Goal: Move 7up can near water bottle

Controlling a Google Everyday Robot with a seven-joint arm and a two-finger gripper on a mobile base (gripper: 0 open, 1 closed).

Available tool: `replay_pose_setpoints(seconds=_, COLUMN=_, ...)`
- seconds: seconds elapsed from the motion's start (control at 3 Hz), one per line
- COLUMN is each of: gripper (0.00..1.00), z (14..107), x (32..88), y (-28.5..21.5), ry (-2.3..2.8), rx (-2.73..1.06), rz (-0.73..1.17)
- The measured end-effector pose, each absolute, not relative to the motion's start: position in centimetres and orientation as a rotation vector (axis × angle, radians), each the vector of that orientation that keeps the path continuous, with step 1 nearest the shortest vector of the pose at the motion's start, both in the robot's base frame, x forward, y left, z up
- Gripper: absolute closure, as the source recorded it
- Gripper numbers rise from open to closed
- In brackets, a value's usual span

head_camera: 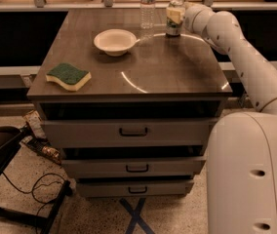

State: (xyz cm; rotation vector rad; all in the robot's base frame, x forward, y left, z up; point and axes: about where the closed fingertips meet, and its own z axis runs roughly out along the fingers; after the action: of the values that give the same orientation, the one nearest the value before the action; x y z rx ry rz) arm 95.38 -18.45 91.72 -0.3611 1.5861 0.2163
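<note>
The 7up can (pixel 173 27) stands upright at the far right of the tabletop, its green lower band showing. My gripper (pixel 176 13) reaches in from the right and is opening around the can's upper part. The water bottle (pixel 148 6), clear and taller than the can, stands at the table's far edge, a short gap to the can's left. The can's lettering is partly hidden by the gripper.
A white bowl (pixel 114 41) sits left of the can, in front of the bottle. A green and yellow sponge (pixel 68 76) lies at the front left. The wooden table (pixel 168 77) has drawers below. My white arm (pixel 246 62) spans the right side.
</note>
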Motion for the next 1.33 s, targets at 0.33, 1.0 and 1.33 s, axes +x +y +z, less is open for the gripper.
replay_pose_setpoints(seconds=0.33, gripper=0.58, z=91.59, x=95.45, y=-18.16, ry=1.587, rx=-0.363, rz=0.219)
replay_pose_setpoints(seconds=1.0, gripper=0.12, z=91.33, x=95.59, y=-17.61, ry=1.589, rx=-0.367, rz=0.226)
replay_pose_setpoints(seconds=1.33, gripper=0.00, z=91.18, x=95.67, y=-17.26, ry=1.590, rx=-0.370, rz=0.229)
